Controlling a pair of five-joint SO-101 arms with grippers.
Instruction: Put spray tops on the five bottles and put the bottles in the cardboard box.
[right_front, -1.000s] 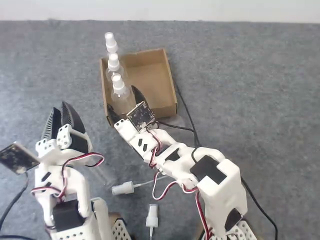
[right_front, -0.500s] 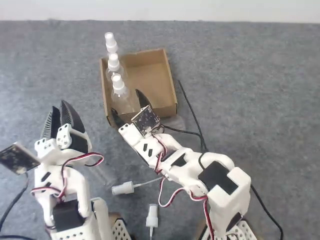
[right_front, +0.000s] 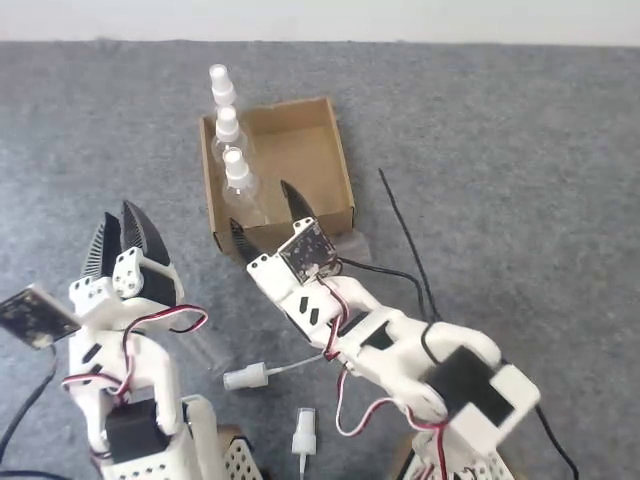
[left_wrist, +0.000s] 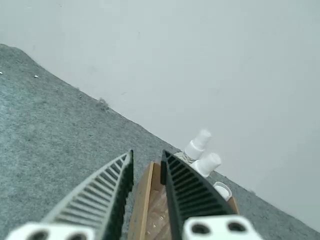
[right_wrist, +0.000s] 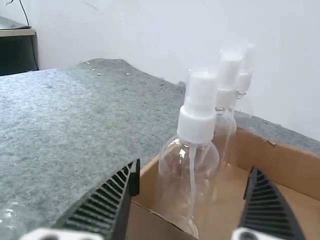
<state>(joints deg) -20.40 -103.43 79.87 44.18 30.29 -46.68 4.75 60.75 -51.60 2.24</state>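
3 clear plastic bottles w/ white spray tops (right_front: 238, 180) stand in a row along one side wall of the brown cardboard box (right_front: 335, 160); the nearest is clearly inside. R gripper (right_front: 262, 212) is spread wide at the box's near edge, empty. L gripper (right_front: 117, 222) is raised, jaws barely apart, empty. 2 loose white spray tops (right_front: 245, 378) lie on the grey felt betw. the arm bases.

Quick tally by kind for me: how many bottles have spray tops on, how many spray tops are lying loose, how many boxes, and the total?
Bottles with spray tops, standing in the box: 3
Loose spray tops, lying on the table: 2
Cardboard box: 1
Total: 6
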